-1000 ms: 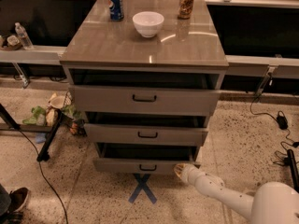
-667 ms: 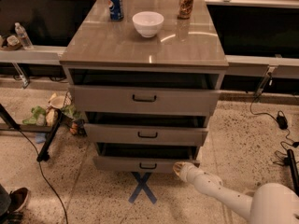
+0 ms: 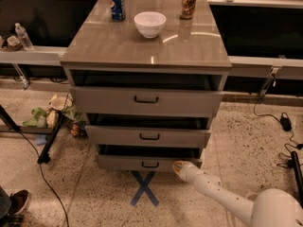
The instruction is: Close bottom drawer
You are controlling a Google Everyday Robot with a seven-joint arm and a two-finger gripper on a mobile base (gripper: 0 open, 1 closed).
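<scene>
The cabinet (image 3: 147, 46) stood on the speckled floor with all three drawers partly out, and the bottom drawer (image 3: 123, 163) sat lowest, just above a blue X (image 3: 144, 188). The white arm (image 3: 222, 195) reached in from the lower right. Its gripper (image 3: 180, 167) was at the right end of that drawer's front, and whether it was wide or narrow could not be told.

The gripper (image 3: 180, 167) hangs low at the foot of the cabinet (image 3: 142, 51), over a speckled terrazzo floor (image 3: 246, 131). Just to its left is a blue tape X (image 3: 144, 189). Farther left lie crumpled litter (image 3: 40, 117) and a black stand leg (image 3: 52, 136); off to its right, black cables (image 3: 285, 122). Beyond it, dark panels (image 3: 47, 22) run above a pale ledge (image 3: 33, 56).
</scene>
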